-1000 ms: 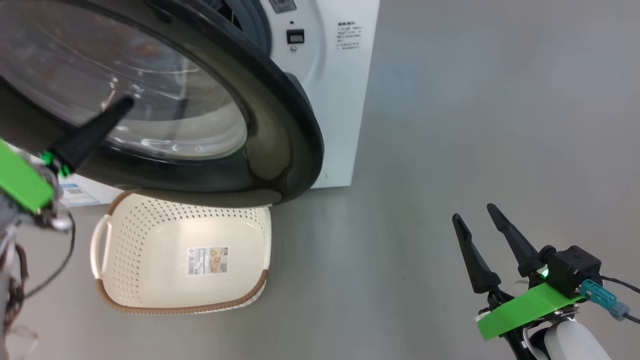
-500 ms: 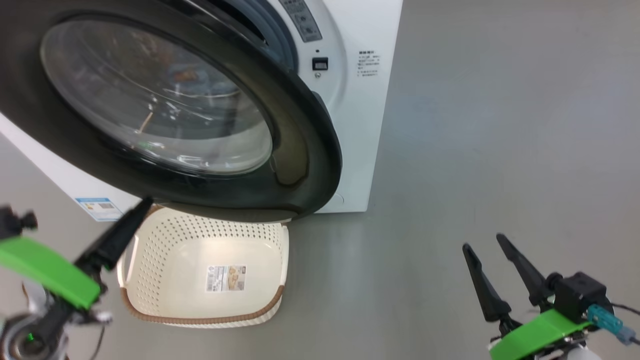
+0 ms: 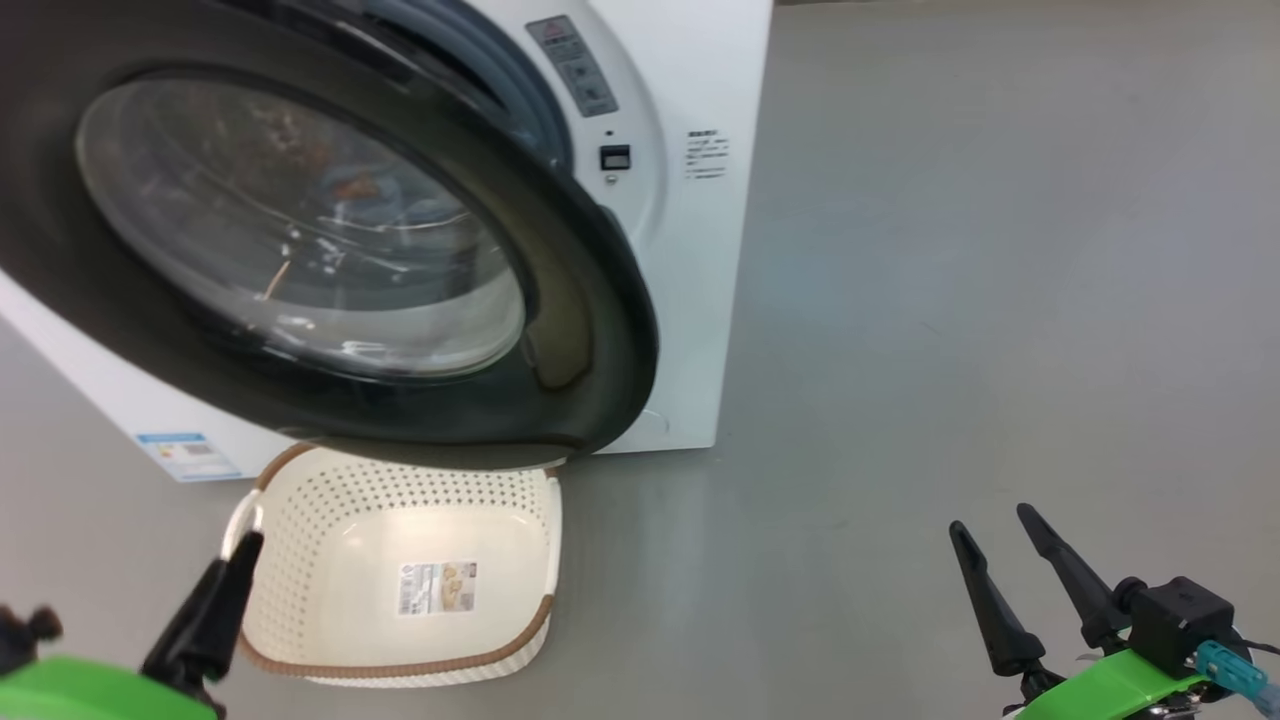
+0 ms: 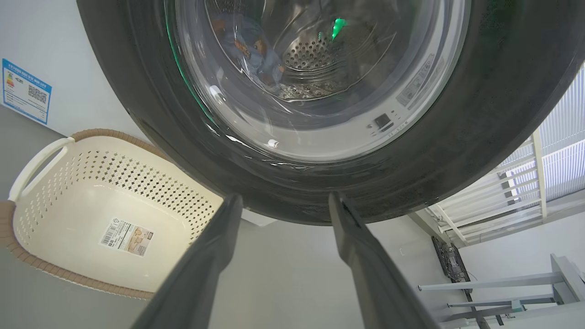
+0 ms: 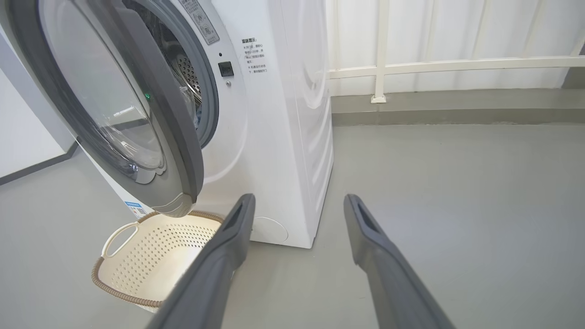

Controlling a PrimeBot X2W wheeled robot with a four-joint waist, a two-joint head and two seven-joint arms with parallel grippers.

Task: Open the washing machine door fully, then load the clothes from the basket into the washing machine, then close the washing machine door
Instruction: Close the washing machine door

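Nearest, the left gripper [image 4: 284, 201]: two long dark fingers spread wide, nothing between them, low at the near-left of the cream-white perforated plastic basket with the brown woven-look rim [image 3: 400, 668]. In the head view one fingertip sits just beside the basket's white side handle [image 3: 240, 515]. The right gripper [image 3: 992, 522] is likewise spread and empty, well apart to the right over bare grey floor [image 3: 900, 300]. The basket stands on the floor at the machine's foot, empty but for a paper label [image 3: 437, 587]. Above its far rim hangs the large round door with glossy black rim and bulging clear glass [image 3: 590, 300], swung partway and unlatched; the right wrist view shows a gap to the grey-blue gasket [image 5: 208, 91]. Behind it is the big white front-loading washing machine [image 3: 690, 300]. The light blue garment with orange-brown figures [image 4: 249, 45] lies inside the steel drum, seen through the glass. Judgement: loading done, closing left. Risks: a narrow fingertip skidding off the slick curved rim; a soft push leaving the door ajar; the left finger hooking the handle and dragging the basket; cloth pinched at the gasket, though its distance from the opening cannot be told.
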